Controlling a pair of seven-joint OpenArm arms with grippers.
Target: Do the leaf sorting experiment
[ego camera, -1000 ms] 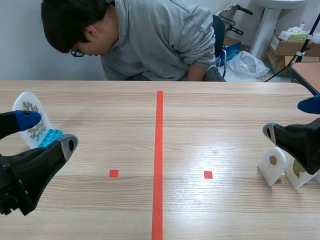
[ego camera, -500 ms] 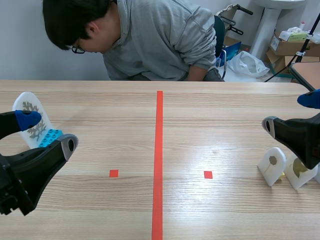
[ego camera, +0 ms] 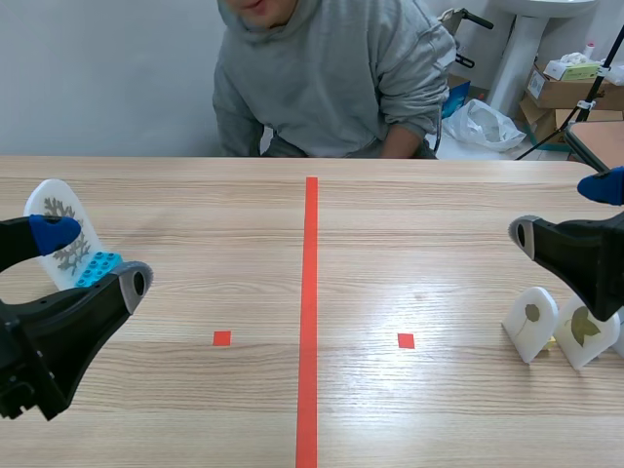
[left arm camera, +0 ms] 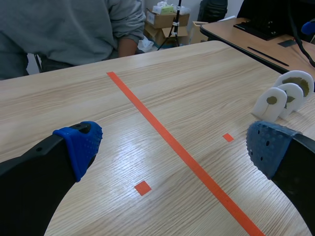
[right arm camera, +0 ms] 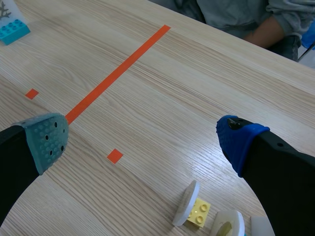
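Observation:
A white card with a grey leaf (ego camera: pixel 61 229) stands on a light blue brick (ego camera: pixel 98 266) at the table's left; my left gripper (ego camera: pixel 93 257) hangs open in front of it, holding nothing. At the right edge, white cards with leaves (ego camera: pixel 531 322) stand on a yellow brick (right arm camera: pixel 199 214), with my open right gripper (ego camera: pixel 563 210) above them. In the right wrist view the cards (right arm camera: pixel 186 202) lie just under the open gripper (right arm camera: pixel 143 141). From the left wrist view the cards (left arm camera: pixel 283 96) show far ahead, beyond the open gripper (left arm camera: pixel 172 145).
A person in a grey hoodie (ego camera: pixel 322 78) sits across the table, with hands off the tabletop. A red tape line (ego camera: pixel 309 312) runs down the middle, with a small red square (ego camera: pixel 222 338) on each side. Boxes (ego camera: pixel 565 83) stand on the floor behind.
The person has straightened up from leaning over to the left. Both arms stay almost where they were.

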